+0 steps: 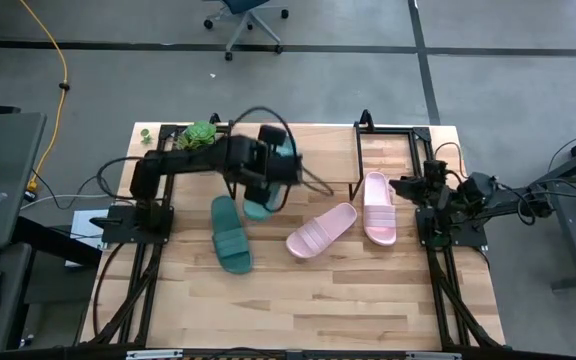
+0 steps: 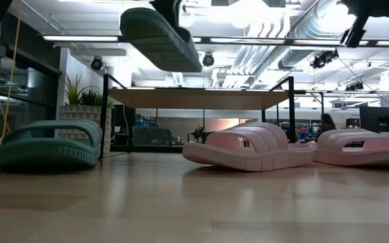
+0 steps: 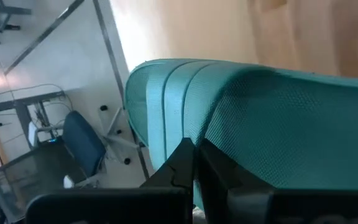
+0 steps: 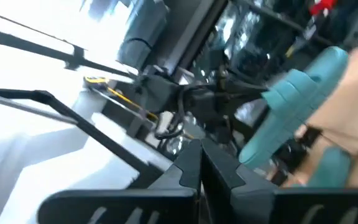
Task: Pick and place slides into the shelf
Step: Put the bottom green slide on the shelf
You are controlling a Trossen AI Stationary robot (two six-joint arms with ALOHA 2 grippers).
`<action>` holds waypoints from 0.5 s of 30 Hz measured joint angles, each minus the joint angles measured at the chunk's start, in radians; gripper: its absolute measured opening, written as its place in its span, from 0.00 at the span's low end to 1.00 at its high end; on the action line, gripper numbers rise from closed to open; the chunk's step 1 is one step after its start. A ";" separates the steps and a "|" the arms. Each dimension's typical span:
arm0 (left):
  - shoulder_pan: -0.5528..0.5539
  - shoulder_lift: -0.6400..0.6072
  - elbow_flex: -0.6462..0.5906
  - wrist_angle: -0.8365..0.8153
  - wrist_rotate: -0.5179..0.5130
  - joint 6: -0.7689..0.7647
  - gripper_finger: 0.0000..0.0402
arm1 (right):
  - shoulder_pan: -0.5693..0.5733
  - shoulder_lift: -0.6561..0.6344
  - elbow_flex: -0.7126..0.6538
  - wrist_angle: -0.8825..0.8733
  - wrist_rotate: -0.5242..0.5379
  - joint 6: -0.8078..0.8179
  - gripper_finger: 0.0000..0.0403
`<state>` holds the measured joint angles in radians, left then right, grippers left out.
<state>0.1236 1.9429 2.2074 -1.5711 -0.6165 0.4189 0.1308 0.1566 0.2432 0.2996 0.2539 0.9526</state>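
My left gripper [image 1: 271, 182] is shut on a dark teal slide [image 2: 161, 35] and holds it high over the middle of the table, in front of the shelf [image 2: 201, 98]. A second teal slide [image 1: 230, 236] lies sole down on the table near the left arm. Two pale pink slides [image 1: 320, 232] [image 1: 378, 207] lie sole down to the right of centre. My right gripper [image 4: 199, 163] is shut on nothing and hangs back at the table's right edge [image 1: 405, 186]. My left gripper pinches the teal slide between its two shut fingers [image 3: 185, 163], at the edge where the ribbed strap [image 3: 174, 106] meets the textured surface. The fingers slant down from the table's left side. The slide is lifted clear and tilted, its sole [image 2: 155, 42] facing down.
The shelf's black legs [image 1: 356, 160] stand on the far half of the table, with open space beneath its plank. The near half of the tabletop [image 1: 308, 300] is bare wood. A small green plant [image 1: 201, 134] sits at the far left corner.
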 joint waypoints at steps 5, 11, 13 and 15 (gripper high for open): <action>0.086 -0.039 0.000 0.000 0.042 0.089 0.00 | 0.000 0.000 0.000 0.023 0.057 -0.025 0.00; 0.165 -0.111 0.000 0.001 0.074 0.155 0.00 | 0.000 0.004 0.000 0.024 0.143 -0.082 0.00; 0.180 -0.139 0.000 0.015 0.075 0.164 0.00 | 0.000 0.006 0.000 0.023 0.162 -0.094 0.00; 0.198 -0.154 0.000 0.039 0.100 0.174 0.00 | 0.000 0.008 0.000 0.024 0.174 -0.100 0.00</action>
<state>0.3217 1.7888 2.2074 -1.5322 -0.5168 0.5925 0.1307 0.1646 0.2436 0.3235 0.4274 0.8523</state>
